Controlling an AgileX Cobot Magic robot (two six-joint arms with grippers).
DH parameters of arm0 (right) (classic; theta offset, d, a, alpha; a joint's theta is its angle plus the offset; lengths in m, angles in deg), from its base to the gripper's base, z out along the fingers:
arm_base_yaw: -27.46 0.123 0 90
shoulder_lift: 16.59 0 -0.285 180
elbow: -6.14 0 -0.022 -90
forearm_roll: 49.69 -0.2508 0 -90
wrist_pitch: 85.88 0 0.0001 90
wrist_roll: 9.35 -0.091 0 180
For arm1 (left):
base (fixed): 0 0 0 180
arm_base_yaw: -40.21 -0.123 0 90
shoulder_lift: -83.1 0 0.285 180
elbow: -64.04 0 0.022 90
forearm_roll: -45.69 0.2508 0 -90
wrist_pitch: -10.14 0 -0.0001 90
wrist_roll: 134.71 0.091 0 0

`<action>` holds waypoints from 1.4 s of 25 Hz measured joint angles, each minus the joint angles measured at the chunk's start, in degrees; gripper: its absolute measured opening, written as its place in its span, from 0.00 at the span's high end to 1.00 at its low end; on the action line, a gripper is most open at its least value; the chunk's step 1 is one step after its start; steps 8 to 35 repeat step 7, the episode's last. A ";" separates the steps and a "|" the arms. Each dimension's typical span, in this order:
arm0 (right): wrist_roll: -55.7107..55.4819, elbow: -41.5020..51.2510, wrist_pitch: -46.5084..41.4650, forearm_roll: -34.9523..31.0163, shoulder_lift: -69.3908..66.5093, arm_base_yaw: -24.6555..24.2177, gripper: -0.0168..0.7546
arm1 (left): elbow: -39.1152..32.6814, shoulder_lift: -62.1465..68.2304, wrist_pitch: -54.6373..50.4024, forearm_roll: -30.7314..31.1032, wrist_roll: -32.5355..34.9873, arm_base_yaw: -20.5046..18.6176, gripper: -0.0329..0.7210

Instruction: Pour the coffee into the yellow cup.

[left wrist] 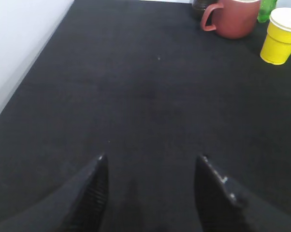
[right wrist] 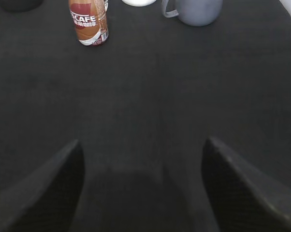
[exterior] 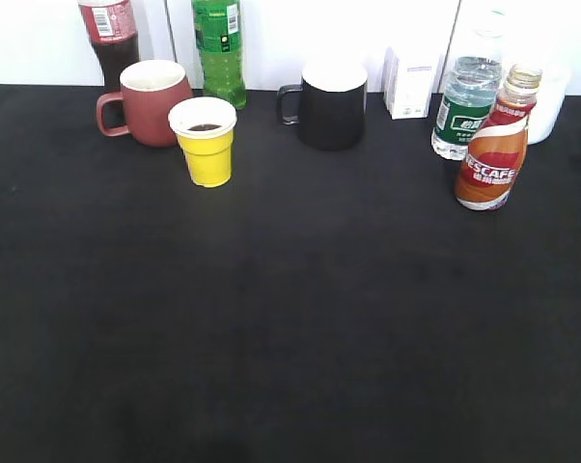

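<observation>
The Nescafe coffee bottle (exterior: 495,145) stands upright at the right of the black table, with no cap on it; it also shows in the right wrist view (right wrist: 89,21). The yellow cup (exterior: 205,141) stands at the back left with dark liquid inside; it shows in the left wrist view (left wrist: 281,36) too. My left gripper (left wrist: 151,158) is open and empty over bare table, well short of the cup. My right gripper (right wrist: 141,142) is open and empty, well short of the bottle. Neither gripper shows in the exterior view.
A dark-red mug (exterior: 148,101), a cola bottle (exterior: 110,39) and a green bottle (exterior: 219,48) stand behind the yellow cup. A black mug (exterior: 329,104), a white box (exterior: 410,82) and a water bottle (exterior: 467,101) stand along the back. A grey mug (right wrist: 196,9) is at the far right.
</observation>
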 joint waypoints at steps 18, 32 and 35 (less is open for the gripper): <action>0.00 0.00 0.12 0.00 0.00 0.00 0.22 | 0.00 0.00 0.00 0.00 0.00 0.00 0.38; 0.00 0.00 0.12 0.00 0.00 0.00 0.22 | 0.00 0.00 0.00 0.00 0.00 0.00 0.38; 0.00 0.00 0.12 0.00 0.00 0.00 0.22 | 0.00 0.00 0.00 0.00 0.00 0.00 0.38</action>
